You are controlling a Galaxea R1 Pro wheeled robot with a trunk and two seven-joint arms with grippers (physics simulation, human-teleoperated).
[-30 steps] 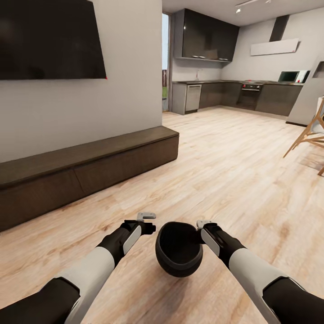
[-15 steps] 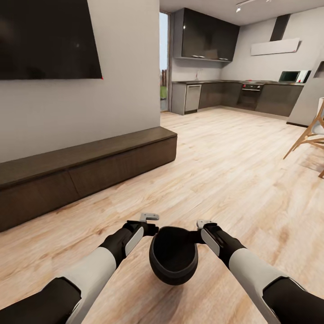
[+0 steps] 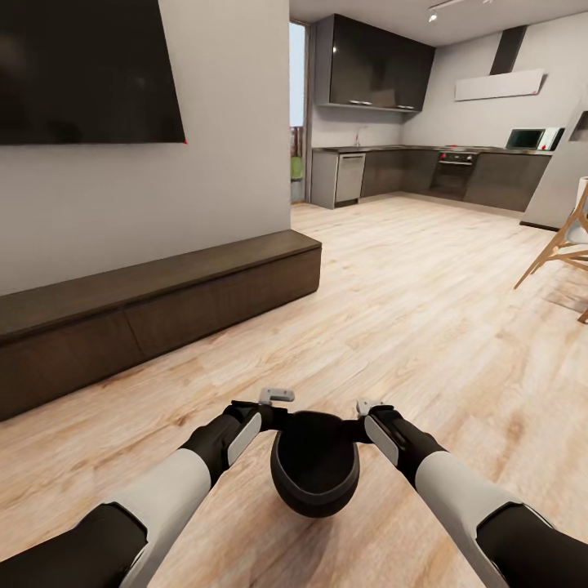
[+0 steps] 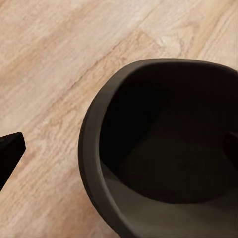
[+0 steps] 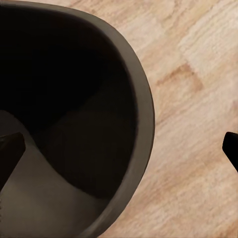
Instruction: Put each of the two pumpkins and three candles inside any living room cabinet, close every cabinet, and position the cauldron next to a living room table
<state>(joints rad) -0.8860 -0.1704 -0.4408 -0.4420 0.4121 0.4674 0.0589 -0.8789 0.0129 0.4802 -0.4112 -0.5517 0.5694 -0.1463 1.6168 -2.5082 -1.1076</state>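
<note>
While the base sits on pale wood-plank floor, the head cam takes in an open-plan room: grey wall w/ a black TV at left, and below it the long dark cabinet, fronts all flush, nothing on top. Far back there's a kitchen w/ dark cupboards, oven and hood; a wooden chair is cut off at the right edge.

Front and centre, the cauldron hangs above the floor btwn both arms, mouth tipped toward the camera, inside bare and black. Left gripper is at its left rim; right gripper at its right rim. Right wrist cam: one finger inside the bowl, the other outside — straddling the wall, but contact is hard to make out. Left wrist cam: one dark fingertip shows apart from the rim, so grip there — can't tell.
</note>
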